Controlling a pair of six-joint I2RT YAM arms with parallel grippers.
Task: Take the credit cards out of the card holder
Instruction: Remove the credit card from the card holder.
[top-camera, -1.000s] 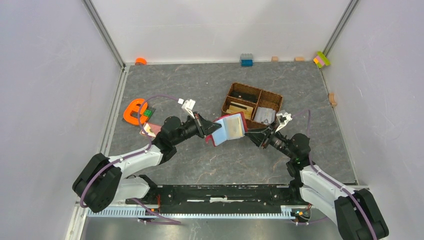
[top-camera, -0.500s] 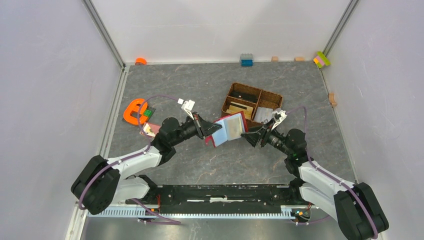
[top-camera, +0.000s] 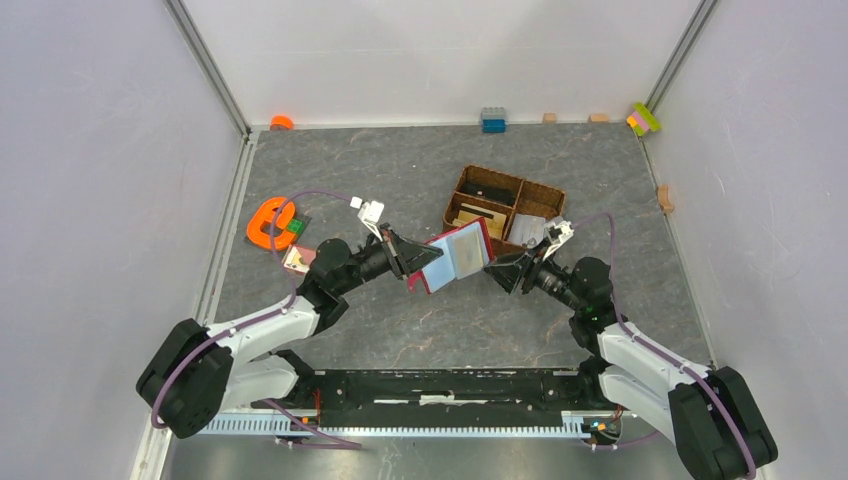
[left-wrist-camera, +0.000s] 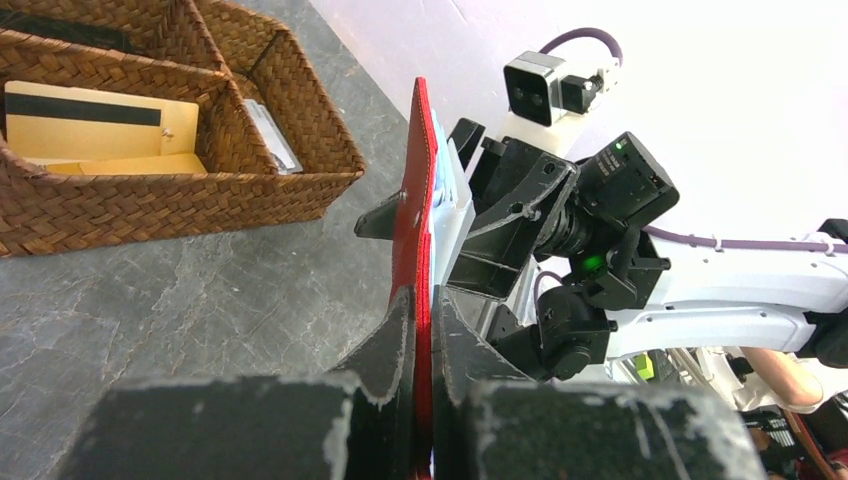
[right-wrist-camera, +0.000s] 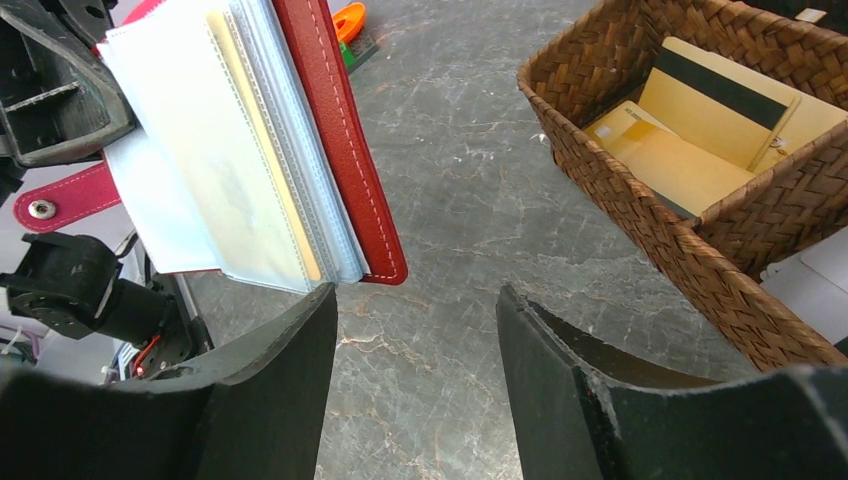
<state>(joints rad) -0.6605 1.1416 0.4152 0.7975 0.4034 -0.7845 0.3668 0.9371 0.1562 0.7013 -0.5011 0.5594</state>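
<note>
My left gripper (top-camera: 413, 264) is shut on the left edge of the dark red card holder (top-camera: 456, 254) and holds it open above the table. In the left wrist view the holder (left-wrist-camera: 413, 190) stands edge-on between my fingers (left-wrist-camera: 395, 335). In the right wrist view its red cover (right-wrist-camera: 335, 130) backs clear sleeves holding credit cards (right-wrist-camera: 225, 170), one orange-tan, the others pale blue-white. My right gripper (top-camera: 497, 268) is open and empty just right of the holder; in its own view (right-wrist-camera: 415, 305) the left finger sits right under the sleeves.
A brown wicker compartment basket (top-camera: 455, 197) stands behind the holder; it holds tan cards (right-wrist-camera: 700, 110) and a white-grey card (top-camera: 530, 232). An orange object (top-camera: 266, 222) lies at the left. A blue block (top-camera: 493, 119) and small bricks lie along the back wall.
My right gripper has barely moved, close to the holder's free edge. My left arm has shifted slightly, still holding the holder.
</note>
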